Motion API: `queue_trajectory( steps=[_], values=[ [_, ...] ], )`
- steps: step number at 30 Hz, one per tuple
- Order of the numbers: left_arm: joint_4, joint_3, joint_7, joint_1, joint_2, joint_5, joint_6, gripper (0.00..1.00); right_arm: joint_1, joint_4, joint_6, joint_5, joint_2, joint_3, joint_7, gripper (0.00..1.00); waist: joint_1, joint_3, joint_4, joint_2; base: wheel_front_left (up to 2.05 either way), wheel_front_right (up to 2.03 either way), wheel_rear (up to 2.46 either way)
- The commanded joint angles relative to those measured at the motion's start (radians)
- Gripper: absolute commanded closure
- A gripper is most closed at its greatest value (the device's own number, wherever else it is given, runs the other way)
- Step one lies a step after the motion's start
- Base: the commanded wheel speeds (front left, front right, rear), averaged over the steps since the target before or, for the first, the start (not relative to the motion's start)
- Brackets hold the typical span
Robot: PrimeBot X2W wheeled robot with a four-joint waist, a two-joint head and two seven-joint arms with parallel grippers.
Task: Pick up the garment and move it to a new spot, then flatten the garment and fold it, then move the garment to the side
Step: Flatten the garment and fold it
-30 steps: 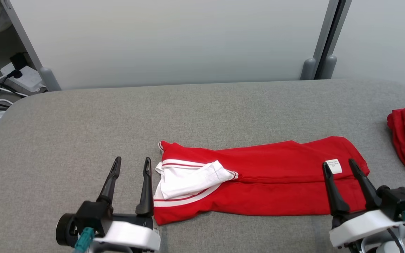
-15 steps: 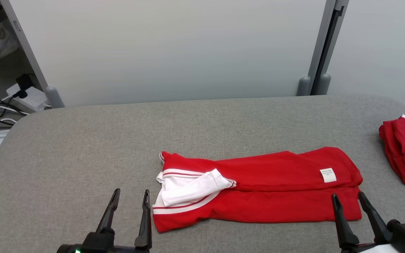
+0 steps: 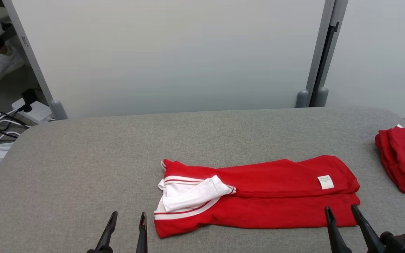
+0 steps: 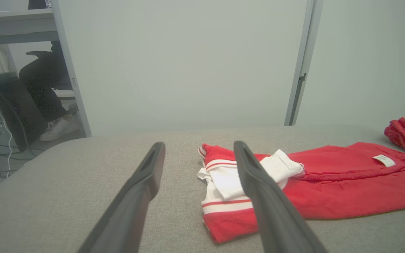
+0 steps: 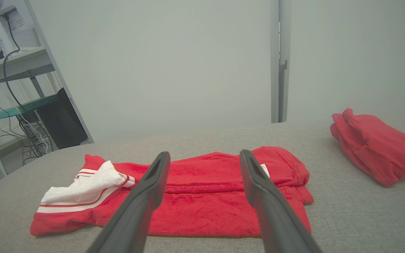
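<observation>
**Desk:** Where is the garment sitting right now?

**Me:** I'm seeing the red shirt [image 3: 276, 196] lying on the near half of the grey table [image 3: 83, 158], folded into a long band, with a white flap [image 3: 195, 193] resting loose on top at its left end.

**Desk:** And the claws?

**Me:** Both are standing wide open and holding nothing. The left claw [image 3: 128, 214] is hovering over bare table just beside the shirt's left end. The right claw [image 3: 340, 208] is poised at its near right corner.

**Desk:** What's worrying you?

**Me:** I'm thinking a shallow pinch could catch only the top layer, and then the fold would be opening as I lift. The left claw may be closing on nothing unless I shift it inward. I'm also watching the second red garment [image 3: 399, 158] at the right edge, because sliding that way could be bunching the two together.
</observation>
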Motion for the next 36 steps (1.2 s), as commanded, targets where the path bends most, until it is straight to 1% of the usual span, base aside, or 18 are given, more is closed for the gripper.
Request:
queue_trajectory(
  steps=[1,20,23,26,31,34,36],
  values=[
    [-0.018,0.034,-0.010,-0.030,-0.002,0.005,-0.003,0.00,-0.024,-0.024,0.000,-0.008,-0.011,0.024,-0.013,0.00,0.0000,-0.001,0.000,-0.0001,0.00,0.00,0.00],
    [-0.004,0.019,-0.010,-0.042,-0.002,0.018,-0.010,0.00,-0.019,-0.019,0.000,-0.005,0.001,0.024,-0.013,0.00,0.0000,0.003,-0.001,-0.0001,0.00,0.00,0.00],
    [-0.005,0.019,-0.010,-0.046,-0.002,0.021,-0.012,0.00,-0.023,0.001,0.000,0.006,0.009,0.008,-0.013,0.00,0.0000,0.007,-0.002,-0.0001,0.00,0.00,0.00],
    [-0.009,0.013,-0.010,-0.050,-0.002,0.024,-0.014,0.00,-0.051,0.082,0.000,0.029,0.022,-0.024,-0.013,0.00,0.0000,0.012,-0.002,-0.0001,0.00,0.00,0.00],
    [-0.013,-0.005,-0.010,-0.068,-0.002,0.025,-0.017,0.00,-0.158,0.251,0.000,0.047,0.034,-0.088,-0.013,0.00,0.0000,0.027,0.011,-0.0001,0.00,0.00,0.00],
    [-0.015,-0.018,-0.010,-0.082,-0.002,0.027,-0.020,0.00,-0.227,0.362,0.000,0.041,0.033,-0.132,-0.013,0.00,0.0000,0.039,0.026,-0.0001,0.00,0.00,0.00],
    [-0.018,-0.021,-0.010,-0.087,-0.002,0.024,-0.020,0.00,-0.273,0.434,0.000,0.009,0.016,-0.159,-0.013,0.00,0.0000,0.048,0.037,-0.0001,0.00,0.00,0.00]
  ],
)
